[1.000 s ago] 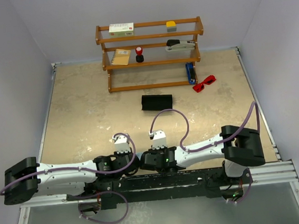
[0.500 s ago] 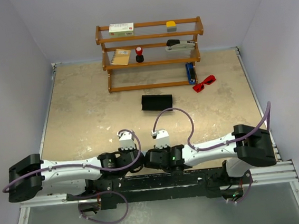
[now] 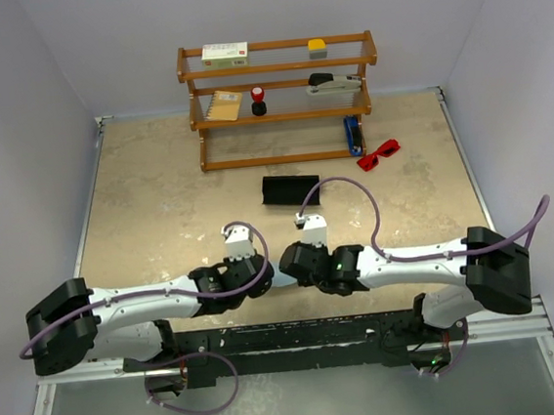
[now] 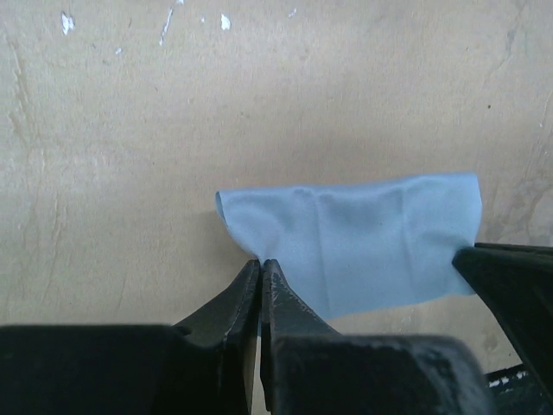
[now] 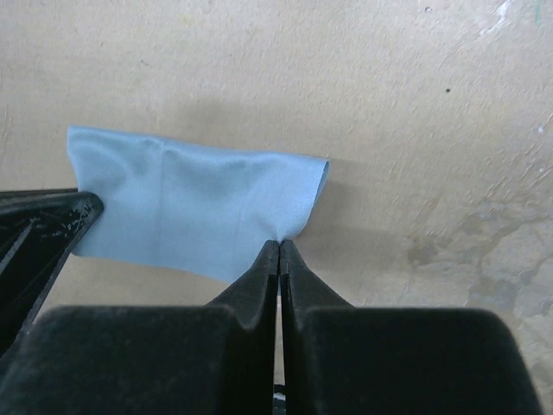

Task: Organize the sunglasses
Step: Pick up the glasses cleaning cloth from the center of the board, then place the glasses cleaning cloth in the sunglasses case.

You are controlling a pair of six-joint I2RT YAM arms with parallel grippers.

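two arms lie low and stretched inward from the lower corners of the overhead view, white links with black joints and looping purple cables, their wrists meeting just below the centre. the left gripper (image 3: 266, 270) and the right gripper (image 3: 287, 263) point at each other, almost tip to tip. in the left wrist view the left gripper's black, tapered fingers (image 4: 275, 281) are pressed together with no gap, nipped onto the lower left corner of a light blue cloth (image 4: 371, 242). in the right wrist view the right gripper (image 5: 279, 245) is likewise fully closed on that cloth's lower right corner. the cloth is thin and soft, faintly creased, with its upper edge rolled over like a fold, and it spans between the two sets of tips over the table (image 3: 159, 209), whose top is a beige, mottled, stone-like surface with pale chips and cracks. farther up, near the centre, a black oblong case (image 3: 290, 189) lies flat. beyond it, right of centre in the upper half, the sunglasses (image 3: 378, 154) rest on the table, small, glossy red, just beside the lower right end of a wooden shelf (image 3: 278, 68). the shelf is brown, with round rails in three tiers. it holds a white box (image 3: 225, 53) and a small yellow block (image 3: 316, 45) on top, a tan packet (image 3: 225, 105) and a red-capped black item (image 3: 258, 99) in the middle, and a blue object (image 3: 352, 133) leaning at its lower right end.
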